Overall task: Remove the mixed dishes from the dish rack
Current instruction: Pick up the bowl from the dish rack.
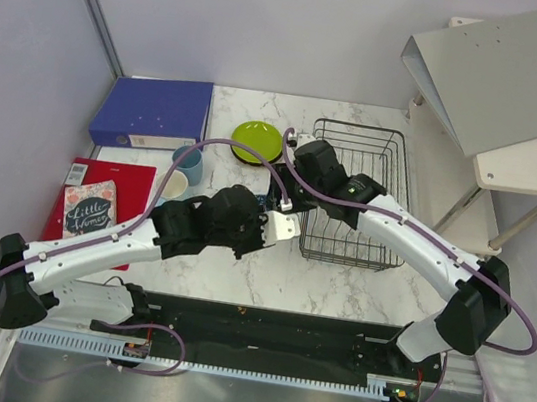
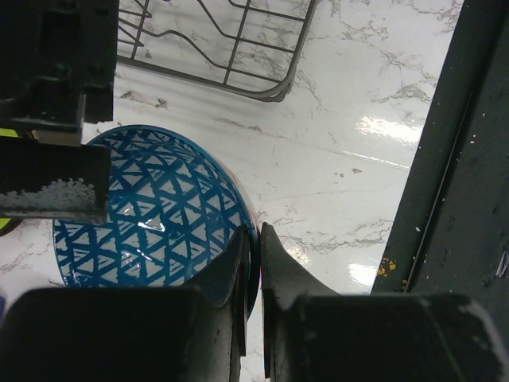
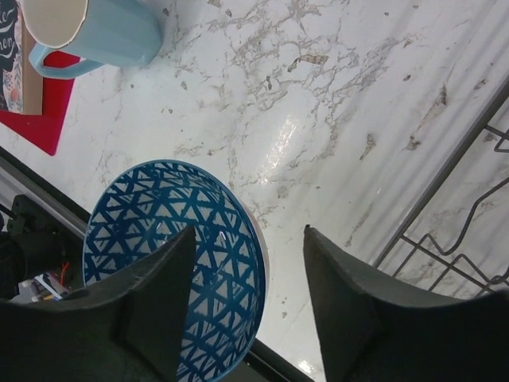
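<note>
A blue patterned bowl (image 2: 151, 215) is just left of the black wire dish rack (image 1: 356, 189), which looks empty. My left gripper (image 2: 256, 235) is shut on the bowl's near rim, one finger inside and one outside. My right gripper (image 3: 248, 231) is open above the same bowl (image 3: 159, 231), its fingers astride the rim without touching it. In the top view both grippers, left (image 1: 281, 221) and right (image 1: 285, 191), meet there and hide the bowl. A lime green plate (image 1: 257, 142) and a light blue cup are on the table.
A blue ring binder (image 1: 155, 111) lies at the back left. A red mat (image 1: 96, 206) with a small book lies at the left. The cup (image 3: 103, 28) is near the bowl. The rack's corner (image 2: 223, 48) is close to the bowl. A white shelf (image 1: 519, 148) stands at the right.
</note>
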### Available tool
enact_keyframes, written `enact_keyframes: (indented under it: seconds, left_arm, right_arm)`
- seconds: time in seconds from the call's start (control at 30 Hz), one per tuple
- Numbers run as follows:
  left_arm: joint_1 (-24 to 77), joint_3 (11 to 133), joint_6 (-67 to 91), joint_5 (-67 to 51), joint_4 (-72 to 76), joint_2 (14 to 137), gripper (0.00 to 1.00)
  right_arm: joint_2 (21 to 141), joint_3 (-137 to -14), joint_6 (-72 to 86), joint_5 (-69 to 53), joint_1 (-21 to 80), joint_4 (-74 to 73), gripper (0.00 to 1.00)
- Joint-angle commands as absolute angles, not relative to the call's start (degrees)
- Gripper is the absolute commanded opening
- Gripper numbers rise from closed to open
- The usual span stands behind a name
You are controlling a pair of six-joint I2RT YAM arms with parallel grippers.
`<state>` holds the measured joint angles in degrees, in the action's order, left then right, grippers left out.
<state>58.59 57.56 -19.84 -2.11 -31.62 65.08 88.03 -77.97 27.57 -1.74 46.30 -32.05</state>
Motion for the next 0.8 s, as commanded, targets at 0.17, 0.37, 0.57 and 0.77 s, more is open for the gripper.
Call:
enact_keyframes:
  seconds: [0.17,0.37,0.57,0.77]
  left_arm:
    - [59.24,56.78,-19.07,-1.85,-28.12,61.7,0.02]
    - [59.24,56.6,-19.16,-1.67,-28.56,60.74,0.02]
    - [59.24,56.6,-18.99,-1.67,-28.65,60.03,0.02]
    - [59.24,57.22,-14.87,8.6,-28.48,62.31,0.1]
  right_arm:
    - [90.17,-78.22,26.54,-4.13,46.58,-31.9,0.31]
    - [91.4,-76.82,25.66,-5.27,46.58,-32.17,0.35]
    - [92.02,-76.11,25.93,-5.8,46.58,-31.2,0.21]
    - [89.39,-76.46,27.59,-3.27,46.58,-28.39,0.0]
